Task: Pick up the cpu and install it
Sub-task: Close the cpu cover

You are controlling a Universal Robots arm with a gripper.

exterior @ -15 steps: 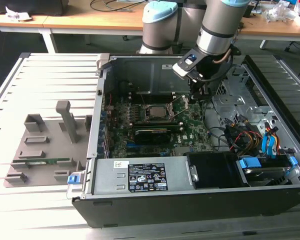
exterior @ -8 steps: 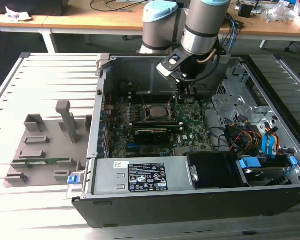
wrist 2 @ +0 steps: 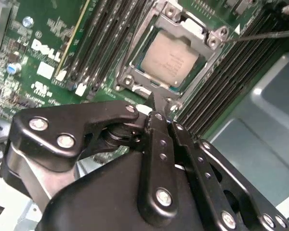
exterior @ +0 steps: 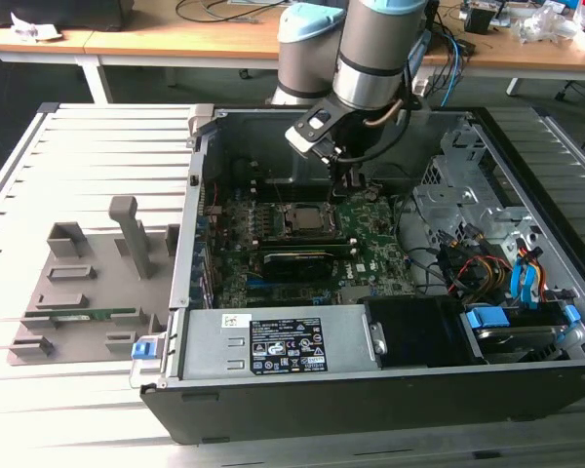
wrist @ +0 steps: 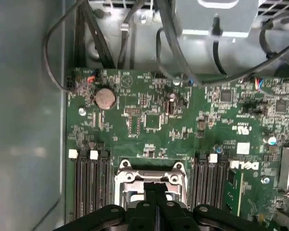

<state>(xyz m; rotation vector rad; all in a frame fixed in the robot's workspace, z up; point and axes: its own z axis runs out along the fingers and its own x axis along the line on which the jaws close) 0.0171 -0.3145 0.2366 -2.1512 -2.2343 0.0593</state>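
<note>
The cpu (wrist 2: pixel 171 60) lies seated in its socket (wrist 2: pixel 126 79) just under the clenched, empty claw (wrist 2: pixel 155 101); installation looks nearly done.

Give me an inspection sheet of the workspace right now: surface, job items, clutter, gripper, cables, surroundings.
Surface: slatted metal table carrying an open computer case.
Job's things: cpu lies inside the socket frame on the motherboard.
Clutter: grey fixture tray at the exterior view's left, with a green memory stick on it.
Gripper: gripper shut, holding nothing, its tip close beside the socket frame's edge.
Cables: black cables along the case wall; coloured cables by the drive bay.
Surroundings: wooden desks behind the table.
</note>
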